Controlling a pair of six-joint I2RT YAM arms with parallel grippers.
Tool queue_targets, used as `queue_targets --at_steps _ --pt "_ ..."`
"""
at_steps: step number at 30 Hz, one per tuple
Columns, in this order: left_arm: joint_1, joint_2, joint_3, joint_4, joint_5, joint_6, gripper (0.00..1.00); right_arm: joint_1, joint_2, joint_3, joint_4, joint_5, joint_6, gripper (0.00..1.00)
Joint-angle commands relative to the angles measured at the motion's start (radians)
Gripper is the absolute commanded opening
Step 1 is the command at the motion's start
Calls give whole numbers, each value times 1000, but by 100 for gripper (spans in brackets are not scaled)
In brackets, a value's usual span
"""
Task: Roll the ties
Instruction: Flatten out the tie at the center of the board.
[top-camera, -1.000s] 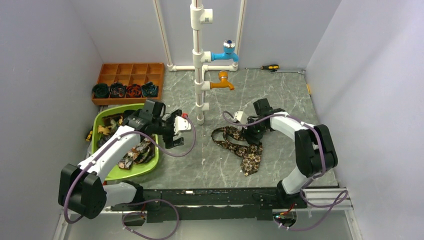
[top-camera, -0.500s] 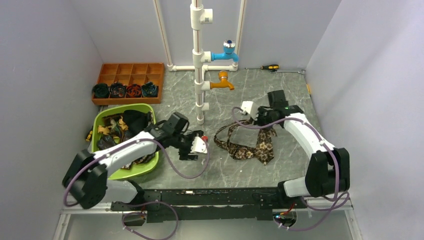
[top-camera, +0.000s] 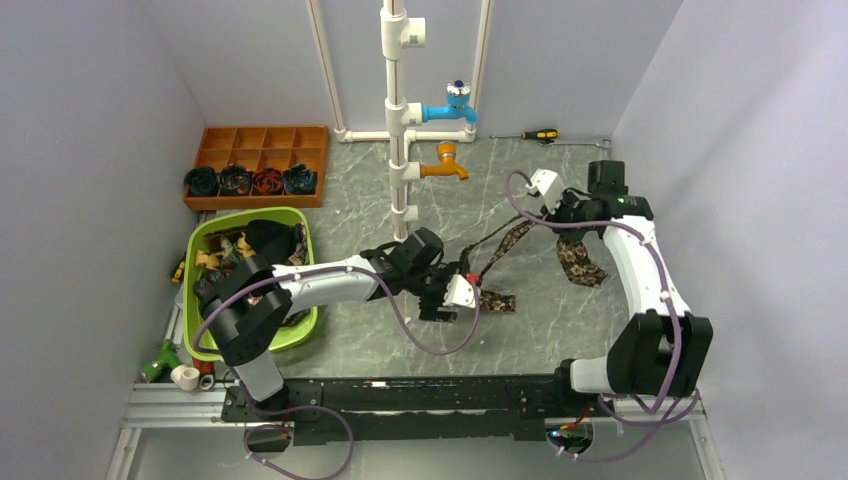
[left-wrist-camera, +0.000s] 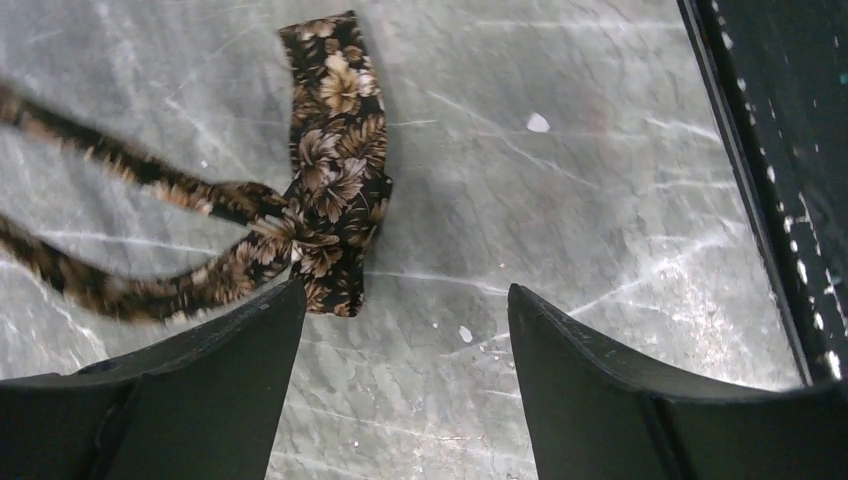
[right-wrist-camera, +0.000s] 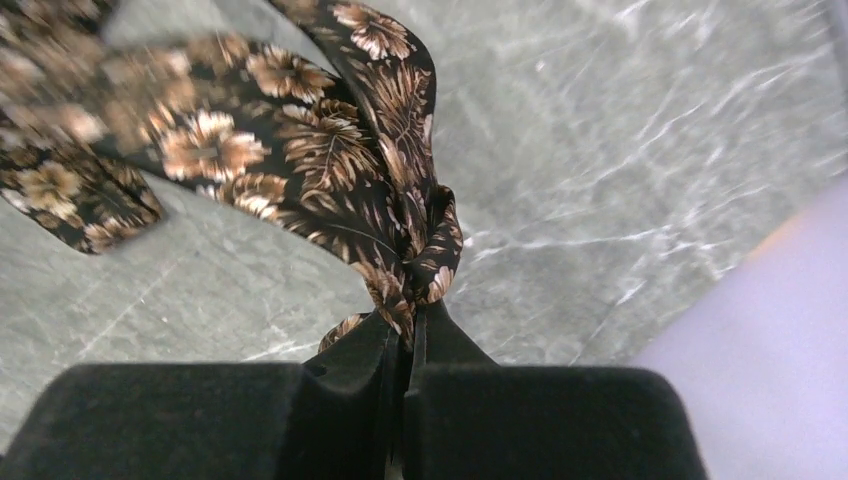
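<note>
A dark tie with a brown leaf pattern (top-camera: 500, 243) stretches across the table from my right gripper (top-camera: 572, 212) down to its end (top-camera: 497, 300) near my left gripper (top-camera: 447, 301). The right gripper (right-wrist-camera: 412, 335) is shut on the tie (right-wrist-camera: 330, 150), whose wide end (top-camera: 580, 260) hangs below it. The left gripper (left-wrist-camera: 405, 300) is open and empty just above the table, with the tie's flat end (left-wrist-camera: 335, 170) lying just beyond its left finger (left-wrist-camera: 200, 390). Several more ties (top-camera: 250, 245) lie in the green basket (top-camera: 300, 325). Several rolled ties (top-camera: 250, 181) sit in the orange tray (top-camera: 255, 150).
A white pipe stand (top-camera: 398, 120) with a blue tap (top-camera: 452, 104) and an orange tap (top-camera: 445, 162) rises at the back centre. A screwdriver (top-camera: 540, 134) lies by the back wall. Small fittings (top-camera: 185, 375) lie at the front left. Walls close in both sides.
My right gripper has risen and moved back and right, pulling the tie out long. My left arm has swung right from the basket to the tie's near end.
</note>
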Motion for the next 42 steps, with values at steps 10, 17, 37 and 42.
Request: queue_targets --at_steps 10,17,37,42 --pt "294 -505 -256 93 26 -543 91 310 -301 144 104 -156 149 0" --pt "507 -747 -281 -100 -6 -528 99 680 -178 372 201 37 327 0" --pt "685 -727 -304 -248 132 -205 99 250 -568 -282 50 38 -382 50" --pt "620 -607 -298 -298 28 -17 99 233 -541 -321 -67 62 -376 65"
